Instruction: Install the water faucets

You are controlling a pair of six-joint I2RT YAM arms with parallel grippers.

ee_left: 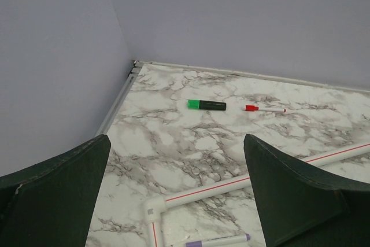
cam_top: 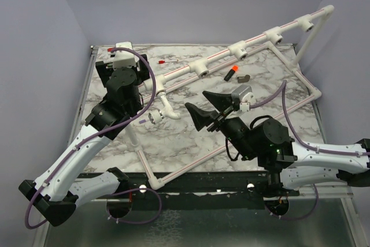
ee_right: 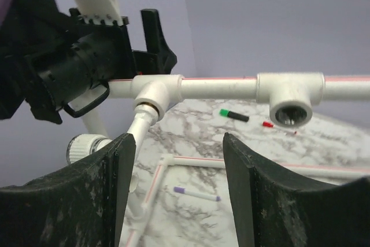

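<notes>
Trouble looks likeliest at the faucet [cam_top: 167, 110], hanging from the left-end socket of the pipe rail [cam_top: 219, 57] just ahead of the half-open, empty right gripper [cam_top: 196, 99]; if barely threaded, it could drop out; left gripper [ee_left: 176, 148] gapes wide, idle.

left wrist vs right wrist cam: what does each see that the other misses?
Left wrist only: table corner.
Right wrist only: raised pipe with tee socket, elbow, a round knob below it, left arm's wrist, right fingers.
Both: green marker, red pen, purple pen, marble top, floor pipe.
</notes>
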